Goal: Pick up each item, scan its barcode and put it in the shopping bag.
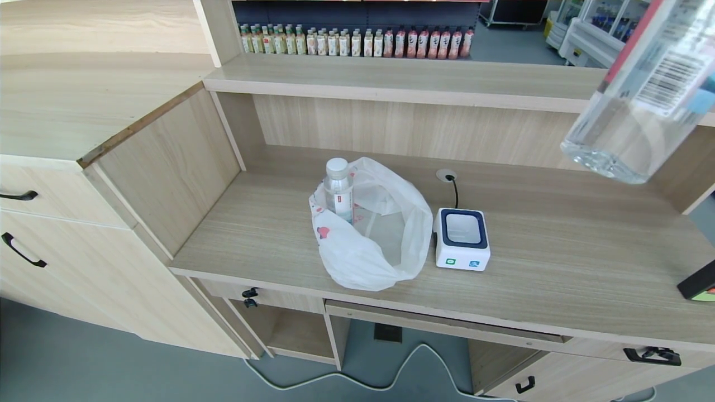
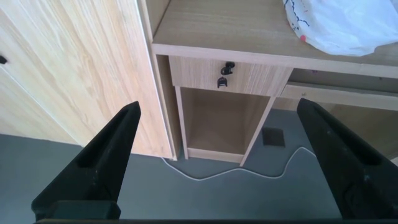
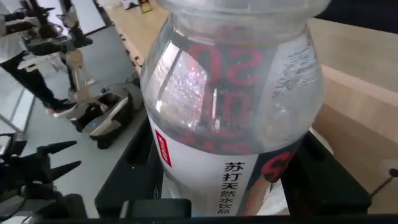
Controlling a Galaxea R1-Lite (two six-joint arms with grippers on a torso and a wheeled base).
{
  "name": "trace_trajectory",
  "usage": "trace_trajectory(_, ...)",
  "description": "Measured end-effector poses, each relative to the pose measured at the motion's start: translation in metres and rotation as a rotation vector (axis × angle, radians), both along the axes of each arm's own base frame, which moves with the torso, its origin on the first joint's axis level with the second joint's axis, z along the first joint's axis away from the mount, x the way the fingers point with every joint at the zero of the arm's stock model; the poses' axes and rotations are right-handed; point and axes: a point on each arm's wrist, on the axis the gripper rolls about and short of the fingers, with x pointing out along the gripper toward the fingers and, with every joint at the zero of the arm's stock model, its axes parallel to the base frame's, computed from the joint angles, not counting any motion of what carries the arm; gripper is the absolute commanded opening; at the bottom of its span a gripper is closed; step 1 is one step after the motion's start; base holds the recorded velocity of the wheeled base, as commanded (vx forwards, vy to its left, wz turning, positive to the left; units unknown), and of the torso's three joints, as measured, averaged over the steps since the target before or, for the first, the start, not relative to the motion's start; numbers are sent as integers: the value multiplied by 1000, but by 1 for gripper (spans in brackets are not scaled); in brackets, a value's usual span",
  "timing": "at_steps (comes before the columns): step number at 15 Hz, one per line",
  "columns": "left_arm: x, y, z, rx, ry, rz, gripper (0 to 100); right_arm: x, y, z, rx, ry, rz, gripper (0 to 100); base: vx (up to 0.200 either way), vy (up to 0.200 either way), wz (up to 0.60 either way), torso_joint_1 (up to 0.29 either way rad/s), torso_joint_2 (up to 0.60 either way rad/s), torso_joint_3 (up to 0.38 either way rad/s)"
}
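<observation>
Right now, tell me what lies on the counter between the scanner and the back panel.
In the head view, a round cable hole sits there, with a black cable running from it toward the scanner. Otherwise bare counter.

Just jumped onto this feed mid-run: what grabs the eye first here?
A clear bottle held aloft in the right gripper looms at the right of the head view, its barcode label showing. In the middle of the counter sits the open white shopping bag with a second bottle upright inside. The white scanner sits close beside the bag, on its right.
</observation>
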Motion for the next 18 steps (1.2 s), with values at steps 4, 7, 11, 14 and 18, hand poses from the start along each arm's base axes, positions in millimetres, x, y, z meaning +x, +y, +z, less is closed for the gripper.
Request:
trace_trajectory(4,0,0,0,0,0,0,100,42,-29,-42,-2,-38,-328,0,0,0,0,0,0,0)
trace_trajectory(7,0,0,0,0,0,0,100,59,-56,-78,-62,-87,-495,0,0,0,0,0,0,0)
trace_trajectory(11,0,0,0,0,0,0,100,71,-76,-99,-171,-188,-620,0,0,0,0,0,0,0)
trace_trajectory(14,0,0,0,0,0,0,100,78,-85,-109,-261,-237,-677,0,0,0,0,0,0,0)
trace_trajectory(18,0,0,0,0,0,0,100,82,-95,-117,-402,-340,-745,0,0,0,0,0,0,0)
